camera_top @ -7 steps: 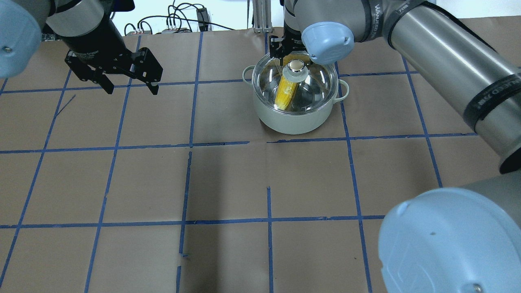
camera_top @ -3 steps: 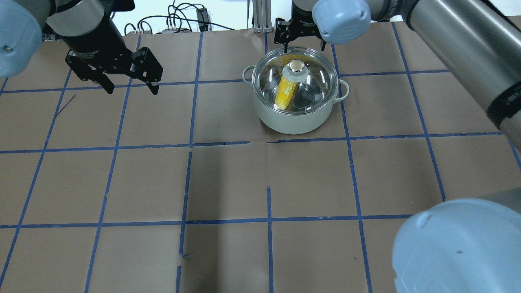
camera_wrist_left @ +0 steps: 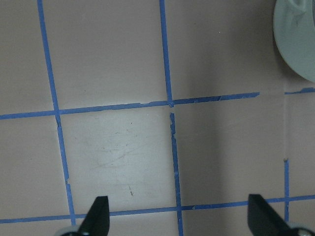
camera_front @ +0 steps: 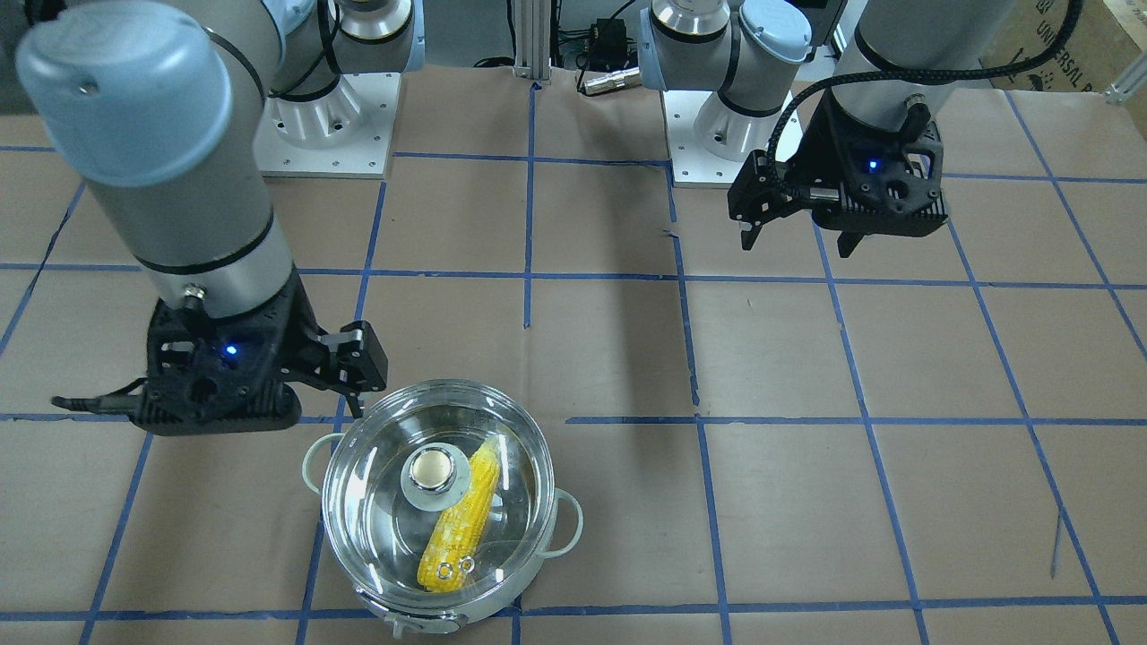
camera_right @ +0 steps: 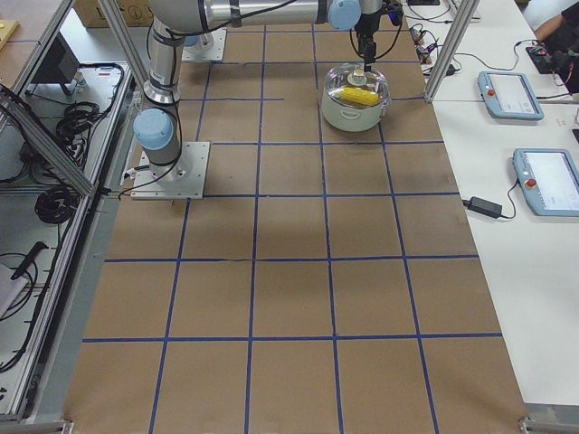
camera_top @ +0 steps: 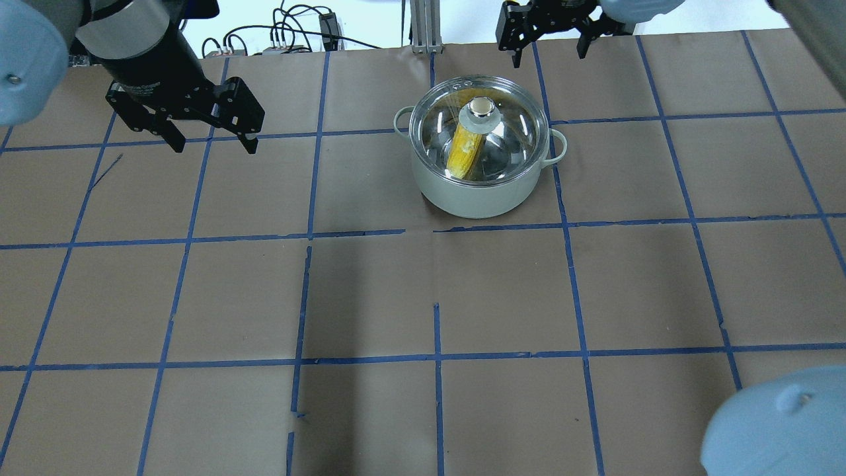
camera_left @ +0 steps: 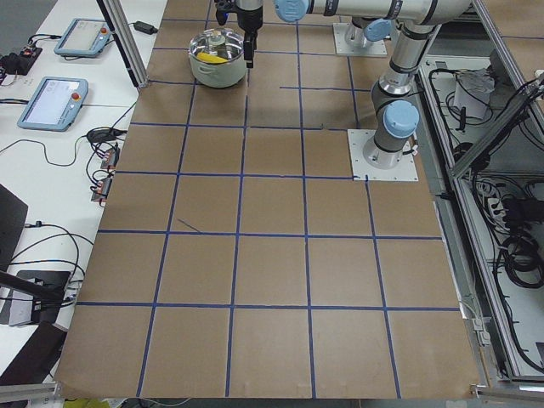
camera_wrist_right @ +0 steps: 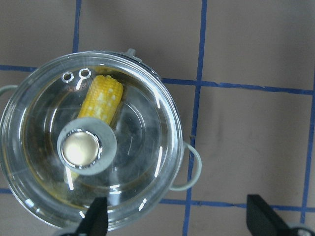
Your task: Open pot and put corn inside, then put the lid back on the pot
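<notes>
**Taped surface, lidded pot, two empty tools**

The surface is covered in brown paper and marked into squares by blue tape lines.

On the overhead view's left, the left tool hangs above the paper, well apart from the pot. Its jaws are spread wide. The left wrist view shows both fingers far apart, with only paper and tape between them and a sliver of the pot's pale wall in the upper right corner. It holds nothing and touches nothing.

Farther out stands the pot, upright on the paper, with a pale loop handle on each side. The clear glass lid sits closed on its rim, with the silver knob at the centre. Through the glass the corn shows, lying slantwise inside the pot and partly under the knob. The two metal-ringed vent holes sit near the lid's edge, over one end of the cob.

Farthest in the overhead view is the right tool, raised above the pot and apart from the lid. Its jaws are spread wide and grip nothing. The right wrist view looks down past its fingers onto the lid and knob.

Cables lie beyond the surface's far edge.
</notes>
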`<state>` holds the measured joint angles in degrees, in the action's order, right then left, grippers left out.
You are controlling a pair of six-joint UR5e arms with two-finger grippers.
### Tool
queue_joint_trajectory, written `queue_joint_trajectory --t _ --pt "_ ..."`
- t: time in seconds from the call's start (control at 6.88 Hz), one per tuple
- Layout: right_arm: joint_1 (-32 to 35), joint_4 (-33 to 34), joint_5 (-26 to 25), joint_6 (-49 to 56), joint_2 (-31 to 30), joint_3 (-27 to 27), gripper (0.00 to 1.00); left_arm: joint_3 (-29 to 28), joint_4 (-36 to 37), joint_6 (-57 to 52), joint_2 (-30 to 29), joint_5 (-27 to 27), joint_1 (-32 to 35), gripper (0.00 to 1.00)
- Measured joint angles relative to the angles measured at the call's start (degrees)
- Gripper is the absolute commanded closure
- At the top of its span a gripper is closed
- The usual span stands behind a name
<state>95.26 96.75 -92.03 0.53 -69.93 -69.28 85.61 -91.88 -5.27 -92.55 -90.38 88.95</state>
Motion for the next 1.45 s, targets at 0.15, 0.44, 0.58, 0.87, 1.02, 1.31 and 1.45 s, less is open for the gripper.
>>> queue_joint_trajectory --t 0.15,0.44,0.58,0.87,1.02,1.31,1.45 --pt "-1.53 -2.2 0.94 1.86 -3.29 -1.56 0.0 -0.03 -0.07 0.0 0.02 -0.13 0.0 0.0" --pt "-4.55 -0.97 3.06 2.36 -12.33 -11.89 0.0 -0.03 -0.18 0.06 0.08 -0.23 0.0 0.0" --pt "-5.91 1.96 3.66 2.3 -16.13 -16.99 0.0 -0.01 -0.18 0.08 0.08 -0.24 0.0 0.0" --pt "-7.03 4.26 3.83 2.93 -19.93 -20.92 0.0 -0.05 -0.24 0.09 0.11 -0.26 0.0 0.0" --pt "-7.12 4.15 3.97 3.4 -20.56 -20.81 0.0 -0.08 -0.39 0.09 0.14 -0.29 0.0 0.0" --pt "-7.0 0.43 4.3 4.19 -21.84 -18.48 0.0 -0.06 -0.47 0.09 0.17 -0.32 0.0 0.0" --pt "-6.72 -1.31 4.35 4.29 -22.11 -17.47 0.0 -0.06 -0.48 0.09 0.16 -0.32 0.0 0.0"
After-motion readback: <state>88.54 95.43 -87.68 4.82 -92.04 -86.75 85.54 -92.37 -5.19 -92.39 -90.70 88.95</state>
